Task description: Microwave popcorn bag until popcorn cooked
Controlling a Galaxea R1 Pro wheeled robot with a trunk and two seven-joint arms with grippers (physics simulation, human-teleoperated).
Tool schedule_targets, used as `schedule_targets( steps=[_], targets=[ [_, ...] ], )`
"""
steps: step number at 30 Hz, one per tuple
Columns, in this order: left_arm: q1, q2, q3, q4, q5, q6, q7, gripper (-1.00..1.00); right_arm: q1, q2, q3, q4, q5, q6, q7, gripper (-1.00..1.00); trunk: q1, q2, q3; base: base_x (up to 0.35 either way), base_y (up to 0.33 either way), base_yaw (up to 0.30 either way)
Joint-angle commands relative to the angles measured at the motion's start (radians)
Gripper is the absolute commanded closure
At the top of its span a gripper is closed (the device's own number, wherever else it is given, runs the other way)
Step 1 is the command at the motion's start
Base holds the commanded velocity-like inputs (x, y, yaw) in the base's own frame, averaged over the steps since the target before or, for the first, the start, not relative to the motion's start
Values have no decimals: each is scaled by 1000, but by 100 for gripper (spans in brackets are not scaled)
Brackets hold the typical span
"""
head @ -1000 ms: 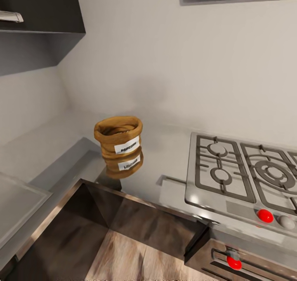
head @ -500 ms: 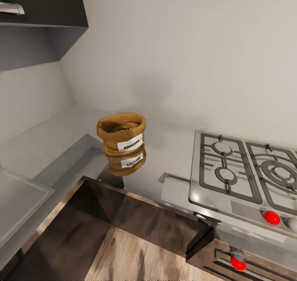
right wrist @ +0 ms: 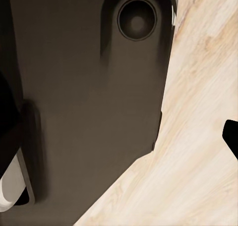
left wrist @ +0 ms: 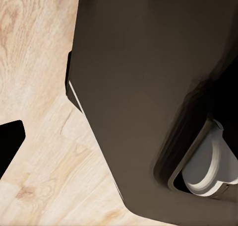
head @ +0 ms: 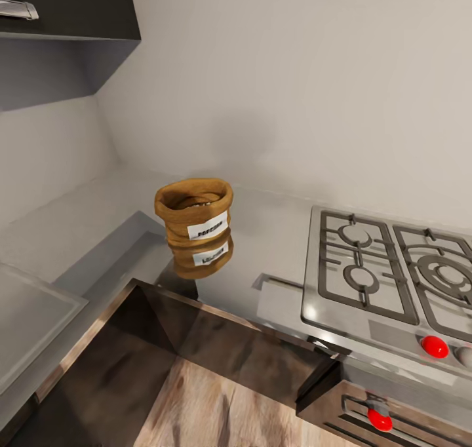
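Head view puts the popcorn bag upright at frame centre-left on the glossy tabletop, gas hob at right. I cannot tell either hand's state. I judge a blind reach could topple the soft sack.

The popcorn bag stands upright on the bench, a squat tan-brown sack with a thick rolled-down rim and an open mouth. A white rectangular label with dark lettering sits on its front, slightly tilted. The bag rests near the inner corner of the grey L-shaped slab, whose glossy surface mirrors the sack and its label directly beneath it. Its contents cannot be made out.
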Motion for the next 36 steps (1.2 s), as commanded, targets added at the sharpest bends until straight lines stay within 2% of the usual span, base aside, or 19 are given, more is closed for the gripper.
schedule_targets(
  steps=[1,5,16,28,36],
  targets=[
    [0,0,3,-1,3,-2,1,-100,-1,-1,-8,3,7,-6,2,-100,0,0,-1,0,0,0],
    [0,-2,5,-3,6,-2,2,-100,-1,-1,-9,3,6,-7,3,-100,0,0,-1,-89,-34,0],
    [0,0,4,-3,6,-2,2,-100,-1,-1,-9,3,6,-5,2,-100,0,0,-1,-280,-20,46],
    [0,0,4,-2,6,-2,2,-100,-1,-2,-10,3,6,-7,2,-100,0,0,-1,-12,0,260],
    [0,0,4,-2,5,-2,2,-100,-1,-1,-8,3,7,-6,3,-100,0,0,-1,0,0,38]
  ],
)
